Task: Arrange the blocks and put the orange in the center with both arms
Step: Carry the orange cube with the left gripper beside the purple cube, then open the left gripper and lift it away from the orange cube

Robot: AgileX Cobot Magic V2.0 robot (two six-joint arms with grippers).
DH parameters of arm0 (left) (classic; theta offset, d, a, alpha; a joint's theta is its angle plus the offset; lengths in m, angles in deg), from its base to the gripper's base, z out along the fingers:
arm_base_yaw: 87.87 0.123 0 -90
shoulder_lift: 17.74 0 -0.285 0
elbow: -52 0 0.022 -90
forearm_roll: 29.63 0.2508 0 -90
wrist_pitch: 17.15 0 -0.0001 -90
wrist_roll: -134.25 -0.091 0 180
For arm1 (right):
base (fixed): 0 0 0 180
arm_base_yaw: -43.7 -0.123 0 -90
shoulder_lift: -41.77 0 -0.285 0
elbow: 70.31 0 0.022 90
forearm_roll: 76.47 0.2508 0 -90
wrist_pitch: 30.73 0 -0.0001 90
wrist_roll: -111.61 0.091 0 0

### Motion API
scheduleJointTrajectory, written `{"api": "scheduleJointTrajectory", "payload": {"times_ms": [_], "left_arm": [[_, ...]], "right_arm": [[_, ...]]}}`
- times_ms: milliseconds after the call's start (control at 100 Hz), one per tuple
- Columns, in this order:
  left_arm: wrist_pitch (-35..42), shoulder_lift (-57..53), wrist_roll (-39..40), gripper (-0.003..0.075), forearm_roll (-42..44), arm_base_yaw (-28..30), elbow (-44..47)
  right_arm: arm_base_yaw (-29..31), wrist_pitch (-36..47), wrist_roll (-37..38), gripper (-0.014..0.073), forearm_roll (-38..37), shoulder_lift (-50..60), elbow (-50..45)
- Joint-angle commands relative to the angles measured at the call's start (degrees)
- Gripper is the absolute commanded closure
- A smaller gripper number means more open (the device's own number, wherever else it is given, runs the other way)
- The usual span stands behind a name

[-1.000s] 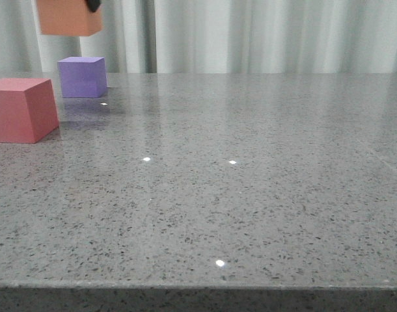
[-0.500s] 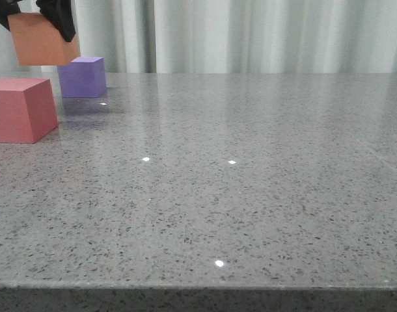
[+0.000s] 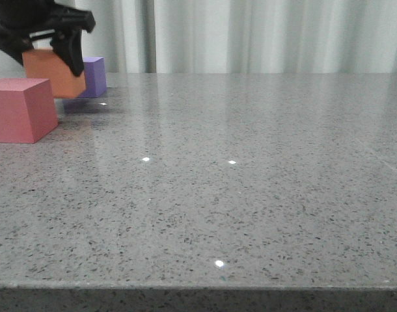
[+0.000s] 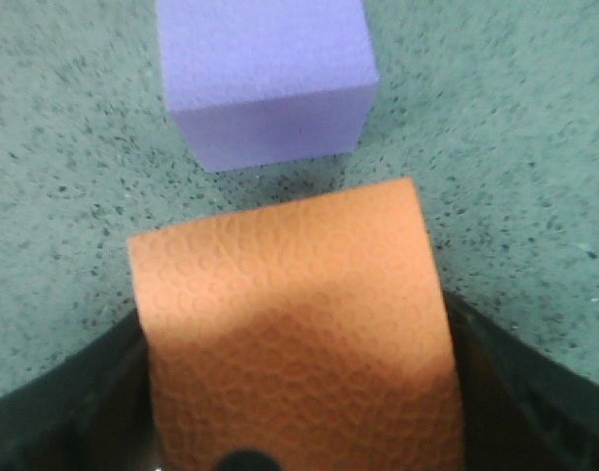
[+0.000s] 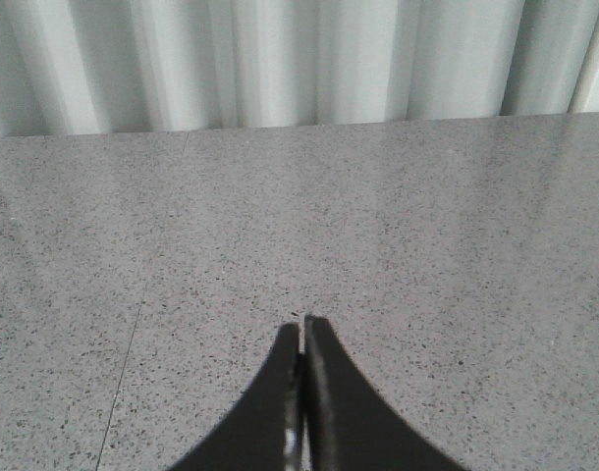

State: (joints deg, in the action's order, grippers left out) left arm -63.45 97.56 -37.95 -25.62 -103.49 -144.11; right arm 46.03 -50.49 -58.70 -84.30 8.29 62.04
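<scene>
My left gripper (image 3: 47, 49) is shut on the orange cube (image 3: 52, 73) and holds it low over the table at the far left, between the pinkish-red cube (image 3: 19, 109) in front and the purple cube (image 3: 94, 76) behind. In the left wrist view the orange cube (image 4: 295, 334) fills the space between the dark fingers (image 4: 54, 422), with the purple cube (image 4: 265, 83) just beyond it. My right gripper (image 5: 303, 324) is shut and empty over bare table; it does not show in the front view.
The grey speckled table (image 3: 250, 182) stretches to the right and front, with its front edge near the bottom of the front view. A pale curtain (image 3: 263, 32) hangs behind the table.
My left gripper has come down with the orange cube, from the top left corner of the front view to just above the table in front of the purple cube.
</scene>
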Motion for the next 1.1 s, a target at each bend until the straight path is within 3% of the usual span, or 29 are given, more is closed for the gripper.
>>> {"api": "scheduleJointTrajectory", "payload": {"times_ms": [0, 390, 460, 580, 680, 1090], "left_arm": [[4.2, -1.9, 0.0, 0.0351, -0.5, 0.1, -1.5], [3.3, -0.2, 0.0, 0.0342, -0.5, 0.1, -1.5], [3.3, -0.2, 0.0, 0.0295, -0.5, 0.1, -1.5], [3.3, -0.2, 0.0, 0.0141, -0.5, 0.1, -1.5], [3.9, -0.3, 0.0, 0.0073, -0.5, 0.1, -1.5], [5.1, -11.6, 0.0, 0.0071, 0.0, 0.1, -1.5]], "right_arm": [[0.3, 4.9, -0.3, 0.066, -0.2, -0.2, 1.4], [0.3, 4.9, -0.3, 0.066, -0.2, -0.2, 1.4], [0.3, 4.9, -0.3, 0.066, -0.2, -0.2, 1.4], [0.3, 4.9, -0.3, 0.066, -0.2, -0.2, 1.4], [0.3, 4.9, -0.3, 0.066, -0.2, -0.2, 1.4], [0.3, 4.9, -0.3, 0.066, -0.2, -0.2, 1.4]]}}
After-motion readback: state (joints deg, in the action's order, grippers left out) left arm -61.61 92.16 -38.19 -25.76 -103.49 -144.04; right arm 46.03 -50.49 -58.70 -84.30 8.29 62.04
